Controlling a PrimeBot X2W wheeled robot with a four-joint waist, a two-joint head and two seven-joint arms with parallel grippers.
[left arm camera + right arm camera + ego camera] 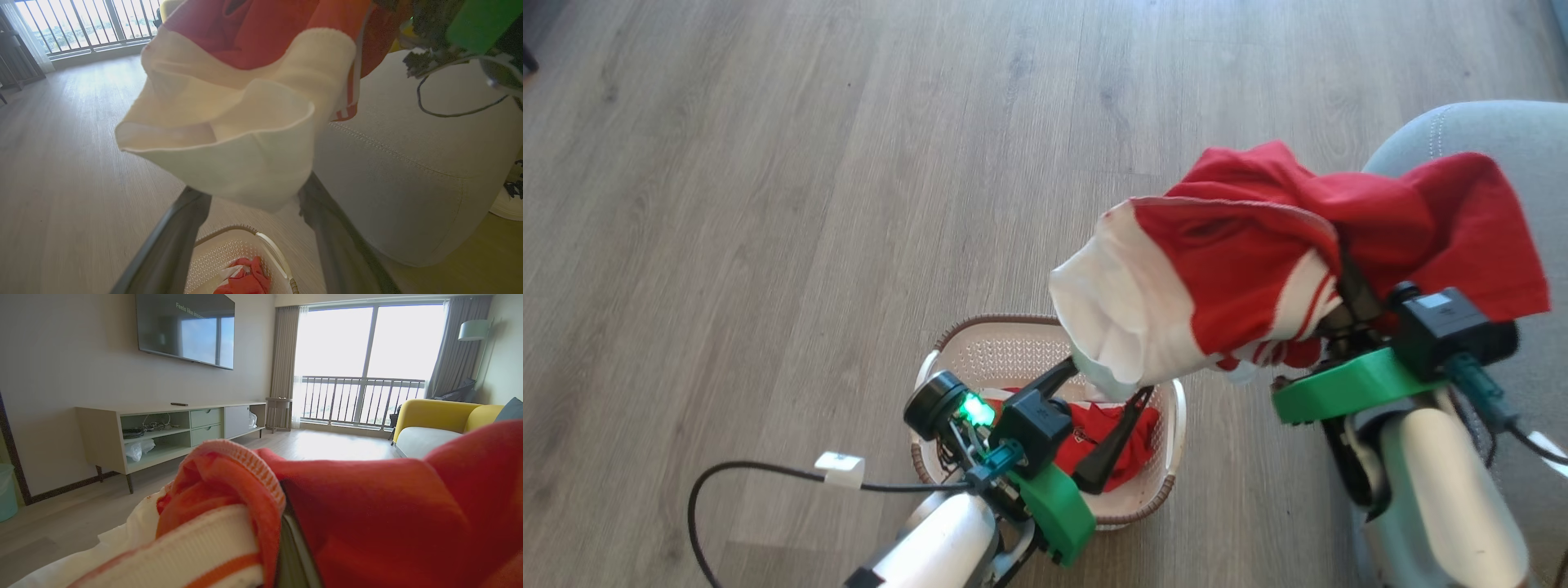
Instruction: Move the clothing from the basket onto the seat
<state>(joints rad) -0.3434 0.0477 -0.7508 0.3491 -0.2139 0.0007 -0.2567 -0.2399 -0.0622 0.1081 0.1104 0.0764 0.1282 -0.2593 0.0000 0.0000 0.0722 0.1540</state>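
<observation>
Holding: right end effector (1349, 290) closed on red-and-white clothing (1241, 261), which is bunched and draped over its fingers, up off the floor (768, 204).
Left end effector (1109, 384): fingers spread wide, gripping nothing. The garment's white hem hangs between them, blocking the view ahead.
Basket (1005, 343): near middle, on the wood floor, with a red piece (1107, 437) inside.
Seat (1486, 131): grey, far right, partly behind the raised red cloth.
Around: black cable (760, 469) looping from the left arm, left of the basket.
</observation>
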